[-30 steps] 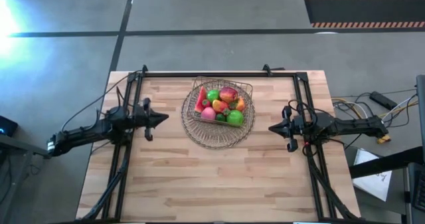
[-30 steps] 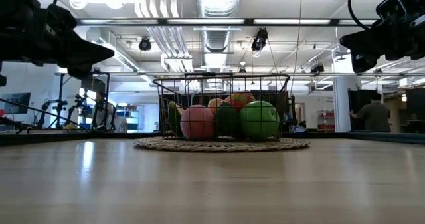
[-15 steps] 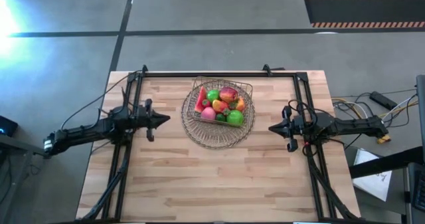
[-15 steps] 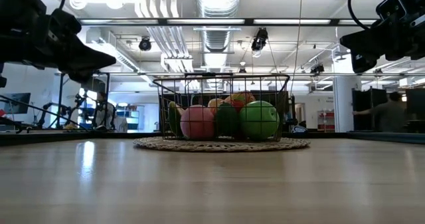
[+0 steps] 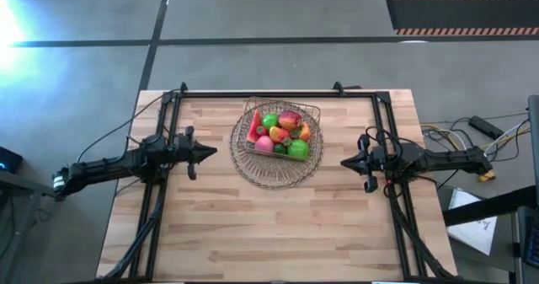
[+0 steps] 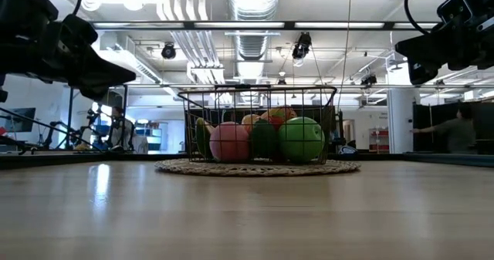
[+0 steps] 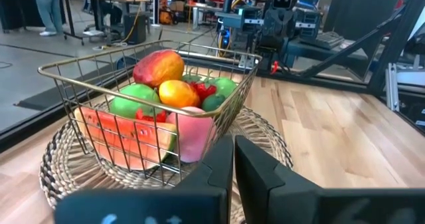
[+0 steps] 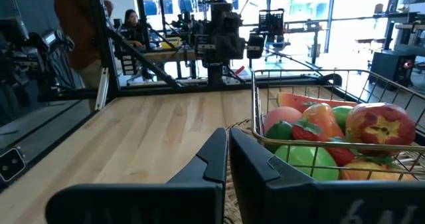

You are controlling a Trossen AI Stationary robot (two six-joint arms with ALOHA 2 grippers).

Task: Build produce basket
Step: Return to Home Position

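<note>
- The light wooden plank table has a dark metal frame along its far edge and both sides.
- The left arm reaches in from the table's left edge and the right arm from its right edge. Both are raised above the tabletop and point towards the middle.
- A round flat woven-straw mat lies on the far half of the table, midway between the arms.
- The rectangular gold wire basket stands upright on the far part of that mat.
- The toy produce is all heaped inside the basket: a red watermelon slice, a pink piece, a bright green apple, a red-and-yellow fruit, an orange piece and a second green apple.
- The left gripper is left of the mat and well apart from it, its fingers pressed together on nothing.
- The right gripper is right of the mat, also apart, its fingers closed and empty.
</note>
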